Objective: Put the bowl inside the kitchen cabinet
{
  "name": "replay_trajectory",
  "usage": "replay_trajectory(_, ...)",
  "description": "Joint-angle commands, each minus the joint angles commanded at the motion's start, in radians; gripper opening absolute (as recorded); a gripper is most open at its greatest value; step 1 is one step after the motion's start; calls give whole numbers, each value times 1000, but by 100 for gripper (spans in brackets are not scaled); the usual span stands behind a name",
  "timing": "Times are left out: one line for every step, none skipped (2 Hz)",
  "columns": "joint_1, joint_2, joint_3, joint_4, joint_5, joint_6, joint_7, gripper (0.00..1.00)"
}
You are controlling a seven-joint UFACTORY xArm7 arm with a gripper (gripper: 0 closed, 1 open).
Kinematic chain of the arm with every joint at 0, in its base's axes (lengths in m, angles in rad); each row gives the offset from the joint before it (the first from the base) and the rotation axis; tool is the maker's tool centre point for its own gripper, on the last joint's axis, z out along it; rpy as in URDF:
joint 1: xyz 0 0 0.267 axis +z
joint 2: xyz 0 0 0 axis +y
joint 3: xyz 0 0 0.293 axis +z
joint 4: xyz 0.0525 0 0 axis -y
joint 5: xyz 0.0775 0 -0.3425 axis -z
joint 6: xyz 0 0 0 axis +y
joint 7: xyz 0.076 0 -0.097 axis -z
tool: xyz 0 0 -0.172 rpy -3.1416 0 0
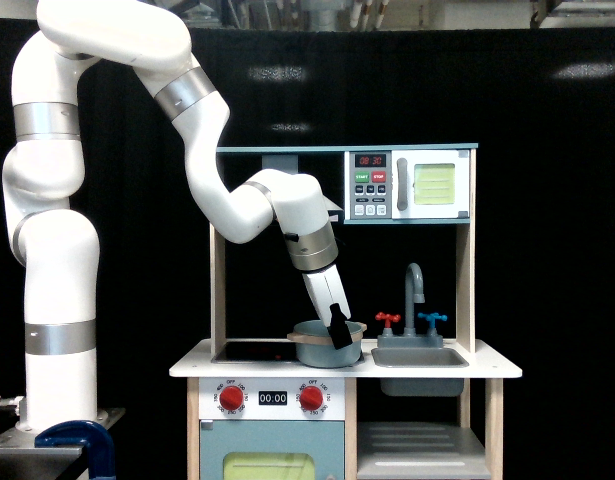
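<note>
We have the gripper (339, 338) clamped on the bowl (325, 345) at frame centre, just above the counter (237, 366). Next we must carry it down-right into the cabinet (419, 445), clearing the sink (419, 358).

- Black curtain (547, 250) covers the whole back wall, with faint light patches near its top.
- Above the curtain, a strip of bright ceiling clutter (387, 12), details unclear.
- Toy kitchen (287, 370) stands centre-right: white countertop, light wooden posts, teal top shelf.
- White microwave (407, 185) sits under the top shelf.
- Blue clamp (77, 440) on a metal base at the exterior view's lower left.
</note>
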Motion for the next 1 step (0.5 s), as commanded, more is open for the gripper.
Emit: replay_trajectory(-4, 24, 20, 4, 54, -10, -38, 0)
